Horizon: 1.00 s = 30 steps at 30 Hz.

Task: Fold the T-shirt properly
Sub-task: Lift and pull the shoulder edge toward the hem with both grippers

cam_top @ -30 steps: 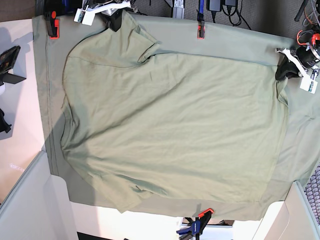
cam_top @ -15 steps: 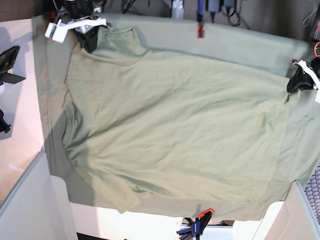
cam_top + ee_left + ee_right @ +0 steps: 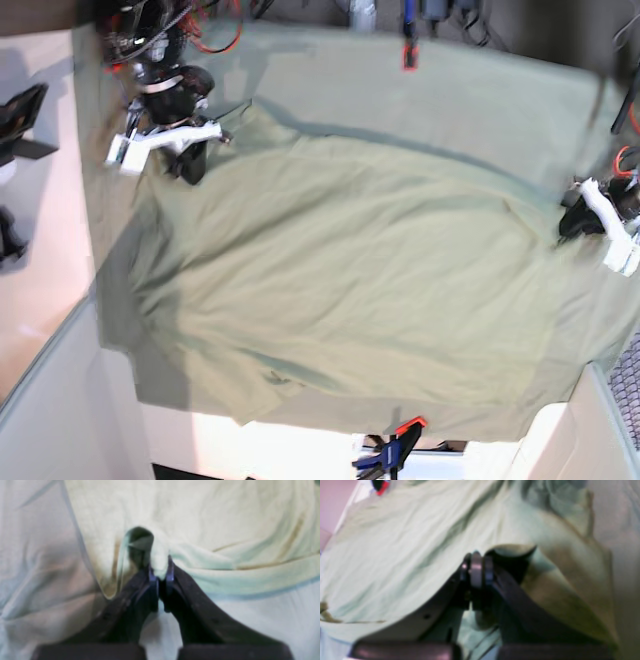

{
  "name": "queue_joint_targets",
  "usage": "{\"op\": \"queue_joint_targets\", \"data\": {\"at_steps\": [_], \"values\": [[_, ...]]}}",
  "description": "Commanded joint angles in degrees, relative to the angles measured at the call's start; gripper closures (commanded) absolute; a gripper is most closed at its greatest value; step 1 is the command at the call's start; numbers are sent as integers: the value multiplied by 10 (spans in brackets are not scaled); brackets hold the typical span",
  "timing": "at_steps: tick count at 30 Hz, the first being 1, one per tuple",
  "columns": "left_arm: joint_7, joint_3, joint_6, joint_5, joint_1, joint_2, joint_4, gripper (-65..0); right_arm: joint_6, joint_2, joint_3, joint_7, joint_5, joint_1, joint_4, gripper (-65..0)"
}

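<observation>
The pale green T-shirt (image 3: 350,270) hangs spread between my two grippers, its far edge raised and its near part lying on the tablecloth (image 3: 450,100). My right gripper (image 3: 188,160), at the left of the base view, is shut on a fold of shirt fabric; its wrist view shows the closed jaws (image 3: 476,565) pinching the cloth (image 3: 407,542). My left gripper (image 3: 572,222), at the right of the base view, is shut on the shirt's hem edge; its wrist view shows the jaws (image 3: 160,573) closed on a raised fold (image 3: 200,517).
A red clamp (image 3: 408,55) holds the tablecloth at the far edge and a blue-orange clamp (image 3: 395,450) at the near edge. A black object (image 3: 20,115) sits at the left. White panels (image 3: 50,400) stand at the near corners.
Both grippers have moved toward the near side with the shirt's edge held. The right gripper came down from the far left corner; the shirt has lifted and bunched inward.
</observation>
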Motion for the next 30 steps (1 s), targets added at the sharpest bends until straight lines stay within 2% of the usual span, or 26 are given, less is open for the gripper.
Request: {"op": "queue_joint_targets", "data": {"at_steps": [1,7,14,16,18,19,21,22,23,26,30], "values": [[-16,-5,-6,-10,-25,-14,-5,0,5,7,1,16,4,28,-4,0],[-15,-1,-6,-11,-83,-14,-73,0,7,18,1,16,-14,138,-104,0],[-33,2,-6,-9,-86,-12,-95,0,21,18,1,14,-13,220,-206,0],[-41,2,-6,-8,-86,-12,-101,-74,21,18,1,14,-13,232,-228,0],[-42,2,-6,-8,-86,-12,-102,-192,21,16,1,14,-13,239,-241,0],[-42,2,-6,-8,-86,-12,-102,-264,22,15,1,16,-13,240,-244,-39],[-41,2,-6,-10,-86,-13,-102,-376,33,13,1,16,-13,240,-244,-294],[-31,2,-6,-13,-88,-12,-102,-387,33,13,1,16,-13,240,-244,-406],[-7,0,-6,-19,-92,-12,-102,-387,33,13,1,16,-10,240,-243,-451],[59,-18,-6,-69,-98,-13,-93,-387,31,13,9,-12,1,236,-216,-447],[110,-83,-6,-134,-73,-20,-46,-386,31,13,52,-139,9,224,-122,-447]]}}
